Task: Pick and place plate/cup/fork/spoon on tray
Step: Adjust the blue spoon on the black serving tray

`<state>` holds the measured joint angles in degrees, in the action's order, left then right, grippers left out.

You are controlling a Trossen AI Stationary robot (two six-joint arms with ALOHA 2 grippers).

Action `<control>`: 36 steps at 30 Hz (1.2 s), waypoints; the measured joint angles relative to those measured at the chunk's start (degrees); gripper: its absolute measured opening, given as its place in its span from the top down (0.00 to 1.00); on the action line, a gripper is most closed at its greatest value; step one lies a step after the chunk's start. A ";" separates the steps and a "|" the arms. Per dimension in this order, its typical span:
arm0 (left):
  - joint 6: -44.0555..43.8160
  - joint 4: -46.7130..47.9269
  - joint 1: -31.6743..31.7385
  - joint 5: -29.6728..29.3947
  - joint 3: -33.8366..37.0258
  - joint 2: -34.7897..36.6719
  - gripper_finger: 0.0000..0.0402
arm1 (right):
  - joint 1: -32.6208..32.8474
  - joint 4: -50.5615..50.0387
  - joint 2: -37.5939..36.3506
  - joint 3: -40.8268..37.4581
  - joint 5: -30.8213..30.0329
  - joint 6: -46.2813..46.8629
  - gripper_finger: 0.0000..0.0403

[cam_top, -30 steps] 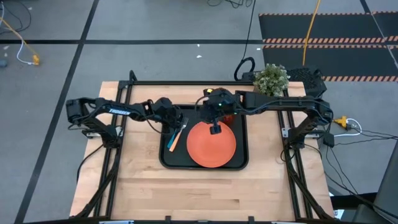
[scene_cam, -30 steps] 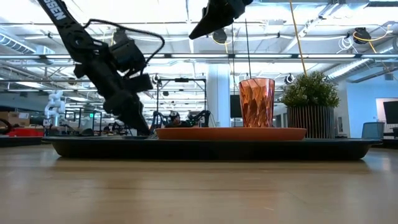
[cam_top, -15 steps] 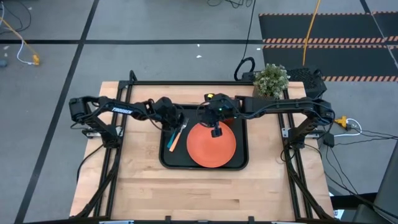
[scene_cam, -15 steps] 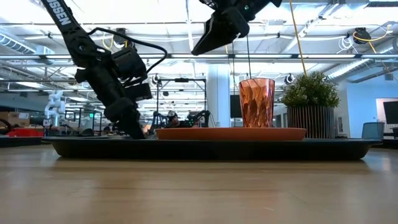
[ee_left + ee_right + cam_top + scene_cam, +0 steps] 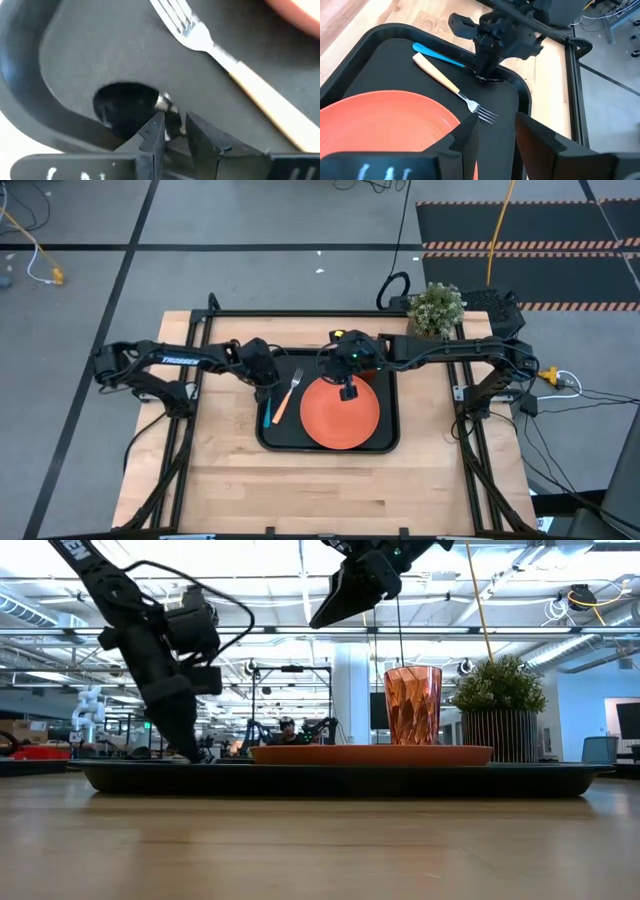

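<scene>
The black tray point(image 5: 385, 442) holds the orange plate point(image 5: 340, 415), the tan-handled fork point(image 5: 287, 392) and the blue-handled spoon point(image 5: 267, 416), which both lie flat left of the plate. The amber ribbed cup point(image 5: 412, 705) stands upright at the tray's far side, mostly under my right arm in the high view. My left gripper point(image 5: 265, 383) is down at the tray's far left corner, shut on the spoon's bowl end. My right gripper point(image 5: 346, 390) is open and empty, high above the plate point(image 5: 370, 752). My left gripper pinches the spoon's metal neck by the bowl point(image 5: 163, 103) between its two fingertips. The fingers slant down from the table's left side. The spoon lies on the tray floor, and its blue handle point(image 5: 437, 56) points toward the table's near edge.
A potted green plant point(image 5: 436, 307) stands at the table's far right, behind the tray. The fork's tines point(image 5: 482, 114) point toward the tray's far edge, close to the plate's rim. Bare wood lies in front of the tray.
My left gripper has gone toward the table's left edge, keeping low on the tray, and the spoon has slid left with it, away from the fork. My right gripper has come down a little over the plate and then held still.
</scene>
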<state>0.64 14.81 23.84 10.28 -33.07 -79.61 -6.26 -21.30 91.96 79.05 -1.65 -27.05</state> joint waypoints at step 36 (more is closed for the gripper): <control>3.31 0.61 -1.84 -3.93 -0.14 1.59 0.80 | 0.00 0.00 0.00 0.00 0.18 0.43 0.71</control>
<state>3.94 15.42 22.00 6.34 -33.21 -78.02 -6.26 -21.30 91.96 79.05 -1.48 -26.62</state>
